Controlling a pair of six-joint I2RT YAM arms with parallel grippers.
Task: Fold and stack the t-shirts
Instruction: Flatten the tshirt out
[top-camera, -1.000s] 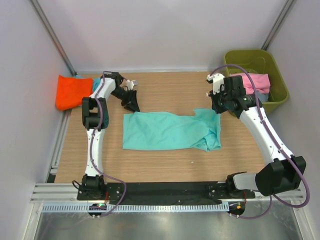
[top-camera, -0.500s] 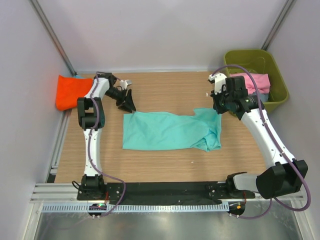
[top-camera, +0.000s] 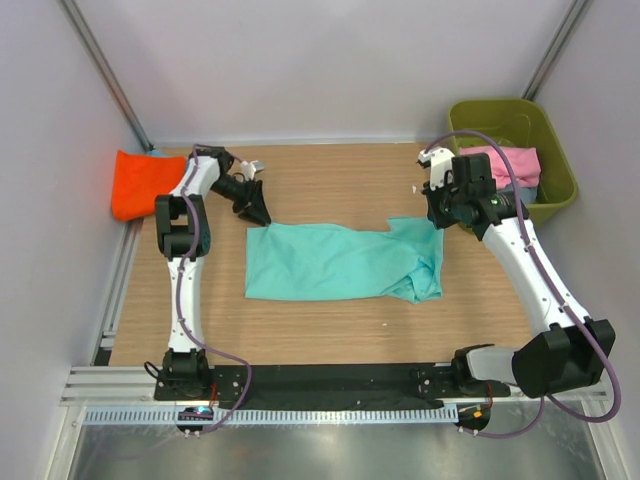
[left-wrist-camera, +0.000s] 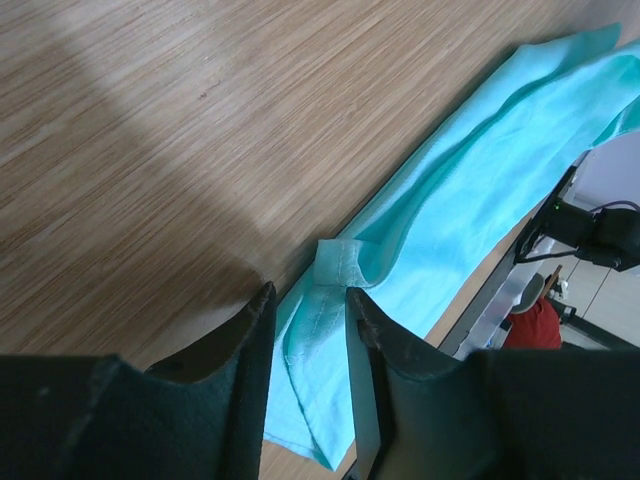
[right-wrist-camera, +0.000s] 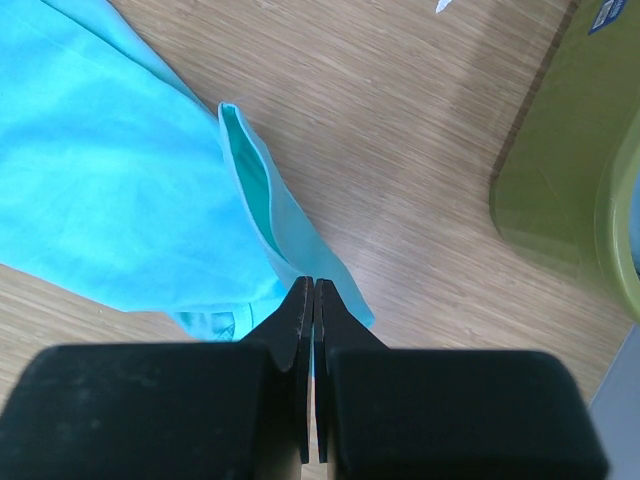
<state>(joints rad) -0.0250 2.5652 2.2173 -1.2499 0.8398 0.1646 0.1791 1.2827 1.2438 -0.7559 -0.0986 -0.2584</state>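
Left gripper (left-wrist-camera: 308, 296) edged leftward, jaws spread astride the teal cloth t-shirt (top-camera: 330, 262). Right gripper (right-wrist-camera: 313, 286) pinches it; left must probably close before folding.

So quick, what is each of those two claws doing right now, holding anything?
Left gripper: open, at a corner of the teal t-shirt, holding nothing.
Right gripper: shut, pinching the teal t-shirt's edge.

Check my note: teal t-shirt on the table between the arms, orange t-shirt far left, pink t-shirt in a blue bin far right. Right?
The bin is olive-green, not blue; the top external view shows it. The teal t-shirt, orange t-shirt and pink t-shirt lie as noted.
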